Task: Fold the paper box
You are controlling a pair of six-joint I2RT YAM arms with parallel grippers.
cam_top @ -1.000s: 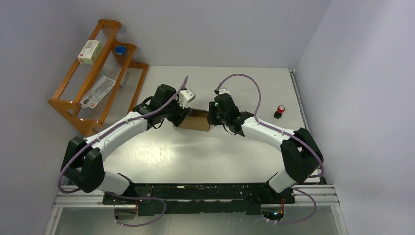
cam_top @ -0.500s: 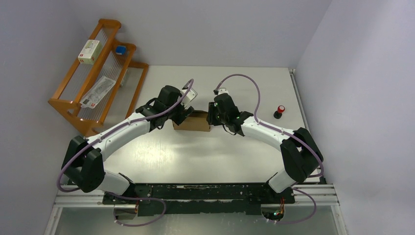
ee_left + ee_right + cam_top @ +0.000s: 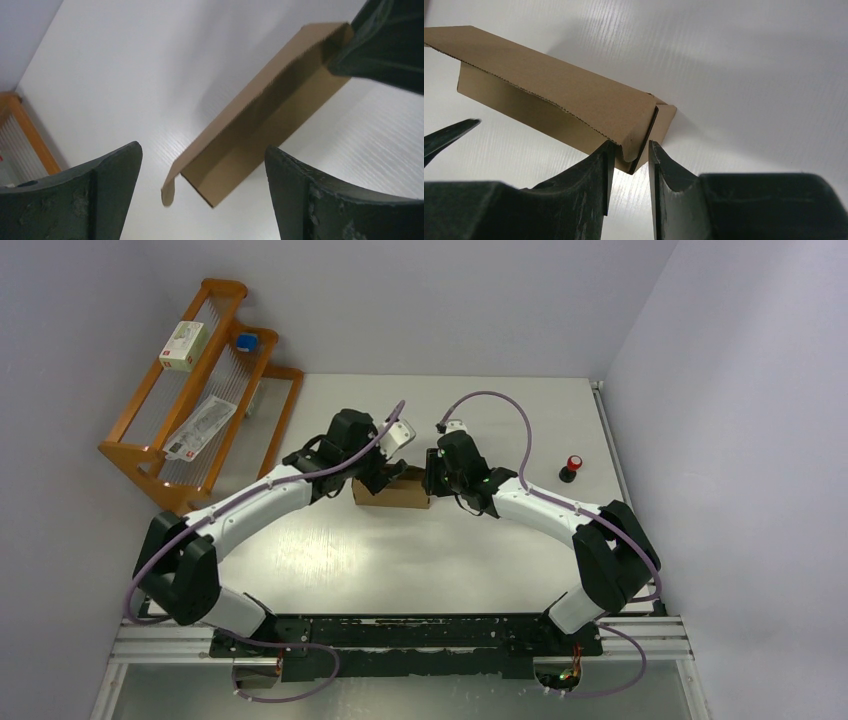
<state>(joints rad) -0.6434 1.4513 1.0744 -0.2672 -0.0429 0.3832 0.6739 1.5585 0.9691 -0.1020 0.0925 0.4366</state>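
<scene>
The paper box (image 3: 398,496) is a small brown cardboard box lying on the table between the two arms. In the left wrist view the paper box (image 3: 260,125) lies ahead of my left gripper (image 3: 202,147), whose jaws stand wide open and apart from it, over its left end with its small loose tab. In the top view my left gripper (image 3: 383,476) hovers by the box's left end. My right gripper (image 3: 629,155) is shut on the paper box (image 3: 549,95) at its right end, pinching the end flaps. From above, my right gripper (image 3: 430,480) is at the box's right end.
A wooden rack (image 3: 200,390) stands at the back left, holding a white labelled box (image 3: 184,345), a blue item (image 3: 246,341) and a flat packet (image 3: 200,428). A red-topped button (image 3: 572,467) sits on the table to the right.
My left gripper has opened, let go of the box's left end and drawn back a little. The right gripper has kept its hold without moving.
</scene>
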